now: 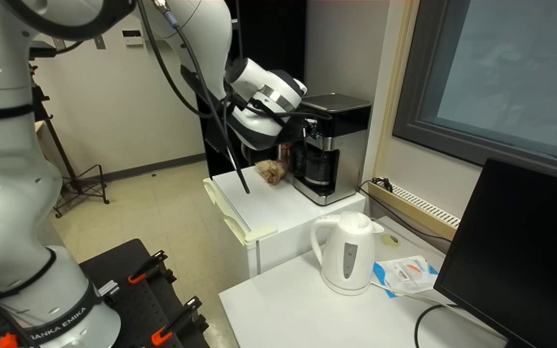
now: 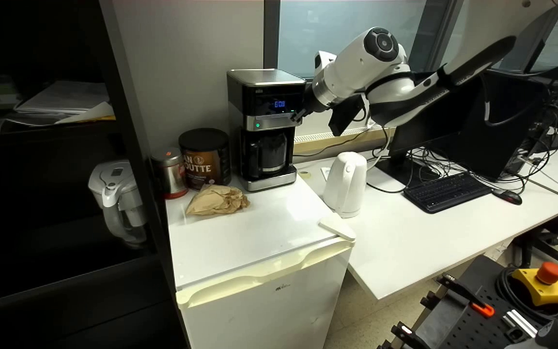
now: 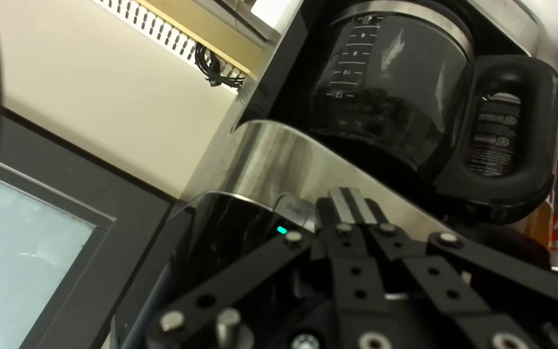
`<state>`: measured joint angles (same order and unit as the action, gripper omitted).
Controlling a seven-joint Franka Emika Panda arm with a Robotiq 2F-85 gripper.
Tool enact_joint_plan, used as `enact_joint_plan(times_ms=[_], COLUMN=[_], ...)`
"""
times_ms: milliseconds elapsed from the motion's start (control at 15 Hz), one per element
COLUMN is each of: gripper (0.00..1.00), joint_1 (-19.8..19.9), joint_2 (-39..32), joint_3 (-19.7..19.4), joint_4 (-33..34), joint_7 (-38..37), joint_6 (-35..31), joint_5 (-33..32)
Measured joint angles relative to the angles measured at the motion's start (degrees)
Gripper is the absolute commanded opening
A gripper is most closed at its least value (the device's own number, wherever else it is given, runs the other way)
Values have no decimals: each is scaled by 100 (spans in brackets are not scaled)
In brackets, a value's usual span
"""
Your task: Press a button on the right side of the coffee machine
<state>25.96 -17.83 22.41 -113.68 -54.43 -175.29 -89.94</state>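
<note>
Two fingers (image 3: 341, 206), closed together, sit just beside a button (image 3: 293, 209) — contact unclear — on the coffee machine (image 2: 269, 122), at a wall-side corner of the surface (image 2: 255, 232).

Coffee machine (image 2: 266, 125): black and silver, digits (image 2: 279, 104) blue, light (image 2: 258, 125) green. Carafe (image 3: 400, 82): dark, pale scale lines (image 3: 354, 53). Pincer (image 3: 351, 203): black, silver-grey tips (image 3: 341, 206). Kettle (image 1: 363, 251): white, grey gauge (image 1: 350, 261). Paper bag (image 2: 217, 199): plain brown, to my eye. Worktop (image 2: 429, 242): white.
</note>
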Motion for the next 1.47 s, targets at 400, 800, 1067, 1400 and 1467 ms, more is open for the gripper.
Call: enact_joint_plan(times_ms=[400, 800, 1067, 1400, 1467], gripper=[0, 0, 0, 0, 0], joint_1=[-45, -66, -72, -131, -154], joint_2=[194, 978, 1573, 2182, 2277], joint_3=[130, 337, 463, 541, 542], joint_4=[-244, -989, -1452, -1936, -2017], joint_7=[-329, -895, -1401, -1965, -2065], joint_6=[-62, -78, -78, -78, -78], joint_5=[-619, -1432, -2045, -2611, -2701])
